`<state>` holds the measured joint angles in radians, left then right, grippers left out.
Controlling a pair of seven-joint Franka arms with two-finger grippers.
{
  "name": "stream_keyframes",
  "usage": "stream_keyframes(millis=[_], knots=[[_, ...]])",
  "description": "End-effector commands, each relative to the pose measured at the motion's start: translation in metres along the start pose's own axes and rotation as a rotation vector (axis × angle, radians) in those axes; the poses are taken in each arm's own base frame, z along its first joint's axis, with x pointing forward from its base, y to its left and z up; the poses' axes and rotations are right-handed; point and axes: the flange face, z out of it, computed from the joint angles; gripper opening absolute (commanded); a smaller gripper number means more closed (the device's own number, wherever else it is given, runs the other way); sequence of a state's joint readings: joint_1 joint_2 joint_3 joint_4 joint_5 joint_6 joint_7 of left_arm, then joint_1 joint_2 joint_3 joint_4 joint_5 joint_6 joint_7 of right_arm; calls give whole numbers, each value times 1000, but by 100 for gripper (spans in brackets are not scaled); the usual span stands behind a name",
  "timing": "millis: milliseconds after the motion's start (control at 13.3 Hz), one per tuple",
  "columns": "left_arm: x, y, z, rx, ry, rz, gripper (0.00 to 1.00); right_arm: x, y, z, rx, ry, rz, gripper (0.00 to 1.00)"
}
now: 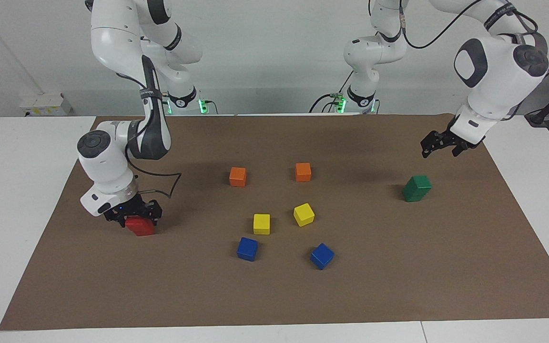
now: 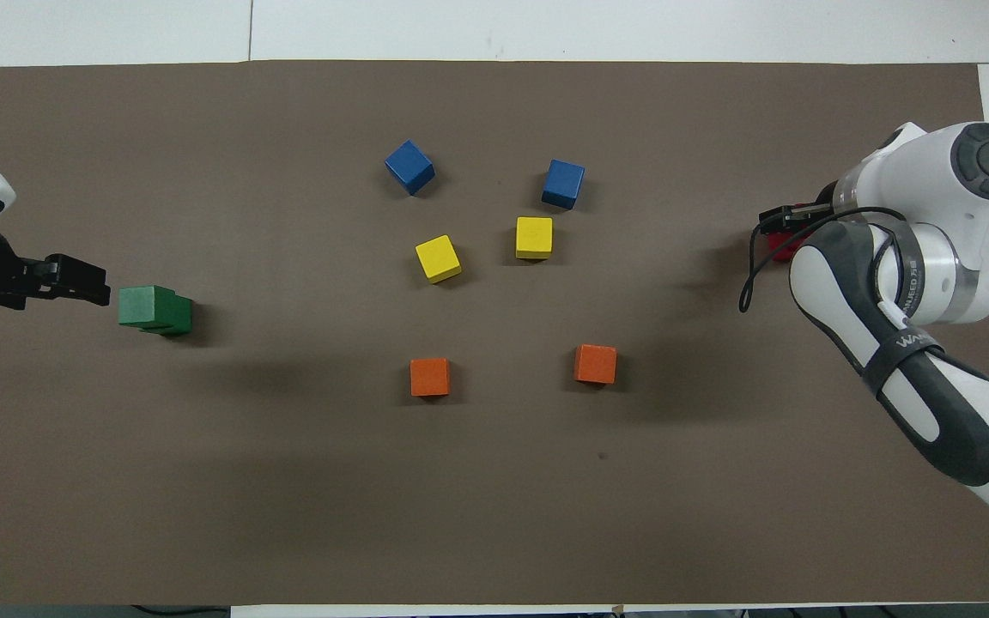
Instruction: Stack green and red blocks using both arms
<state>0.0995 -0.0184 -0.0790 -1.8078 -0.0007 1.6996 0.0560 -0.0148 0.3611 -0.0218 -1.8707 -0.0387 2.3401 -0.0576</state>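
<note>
Two dark green blocks (image 1: 416, 188) stand stacked, slightly askew, toward the left arm's end of the mat; the stack also shows in the overhead view (image 2: 154, 309). My left gripper (image 1: 440, 148) is open and empty in the air beside the stack, a little above it; it also shows in the overhead view (image 2: 74, 281). My right gripper (image 1: 134, 216) is down at a red block (image 1: 141, 226) on the mat at the right arm's end. In the overhead view the right gripper (image 2: 782, 230) and the red block (image 2: 778, 249) are mostly covered by the arm. A second red block is hidden.
Two orange cubes (image 1: 238, 176) (image 1: 303, 172), two yellow cubes (image 1: 261, 224) (image 1: 303, 214) and two blue cubes (image 1: 247, 248) (image 1: 322, 256) lie in the middle of the brown mat (image 1: 398, 286), between the two arms.
</note>
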Motion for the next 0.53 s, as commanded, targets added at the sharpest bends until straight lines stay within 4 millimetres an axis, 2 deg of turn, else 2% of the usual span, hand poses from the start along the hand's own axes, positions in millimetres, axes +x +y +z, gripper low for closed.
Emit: stream_keyframes(millis=[0, 226, 301, 451], knots=[[-26, 6, -24, -1, -18, 17, 100, -2, 4, -12, 19, 13, -39, 100], [-32, 16, -31, -1, -24, 38, 100, 1, 3, -75, 21, -22, -34, 100], [-32, 24, -30, 1, -22, 50, 100, -4, 3, -95, 21, -27, -23, 100], [-26, 23, -32, 1, 7, 48, 100, -16, 8, -131, 22, -41, -18, 100]])
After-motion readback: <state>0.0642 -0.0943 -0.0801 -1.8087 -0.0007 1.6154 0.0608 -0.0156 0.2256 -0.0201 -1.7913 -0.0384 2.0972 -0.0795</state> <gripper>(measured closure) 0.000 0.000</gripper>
